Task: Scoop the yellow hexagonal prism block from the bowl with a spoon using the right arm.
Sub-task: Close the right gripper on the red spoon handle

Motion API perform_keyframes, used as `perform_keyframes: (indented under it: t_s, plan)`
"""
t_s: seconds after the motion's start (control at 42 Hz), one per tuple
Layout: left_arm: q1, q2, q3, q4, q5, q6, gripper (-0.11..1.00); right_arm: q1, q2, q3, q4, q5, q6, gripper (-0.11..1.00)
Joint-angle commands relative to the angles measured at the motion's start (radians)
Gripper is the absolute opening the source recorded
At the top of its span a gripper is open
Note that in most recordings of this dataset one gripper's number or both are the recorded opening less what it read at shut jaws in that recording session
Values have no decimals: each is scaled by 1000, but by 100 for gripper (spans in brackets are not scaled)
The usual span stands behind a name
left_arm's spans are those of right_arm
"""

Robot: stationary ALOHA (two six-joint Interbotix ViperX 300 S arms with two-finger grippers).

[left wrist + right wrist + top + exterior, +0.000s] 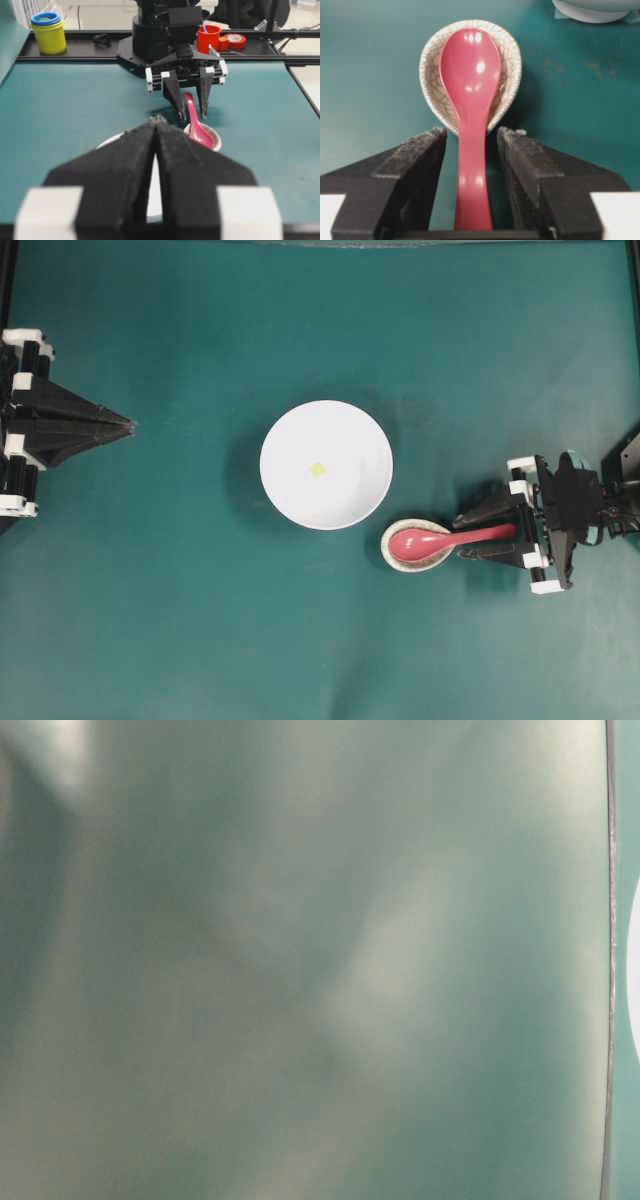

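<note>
At four o'clock from the white bowl (326, 464), our right gripper (470, 137) straddles the pink spoon (470, 95) handle, jaws apart. Our left gripper (128, 425) sits pinched together at nine o'clock.

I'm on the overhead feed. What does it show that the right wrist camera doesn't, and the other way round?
Only overhead: the yellow block in the white bowl, and the left gripper, shut and parked far left.
Only right wrist: clear gaps between the spoon handle and each finger, and the crackled glaze of the small dish.
Both: the spoon resting in that dish, its handle between the open right gripper's jaws, not yet gripped.
</note>
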Motion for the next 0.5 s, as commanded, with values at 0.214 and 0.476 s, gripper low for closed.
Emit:
perform_keyframes:
  t_s: [0.214, 0.476]
  plan:
    - [0, 0, -14, 3, -3, 0, 0, 5, -11, 0, 2, -8, 2, 47]
    - [0, 0, -14, 3, -3, 0, 0, 5, -15, -2, 3, -15, 0, 25]
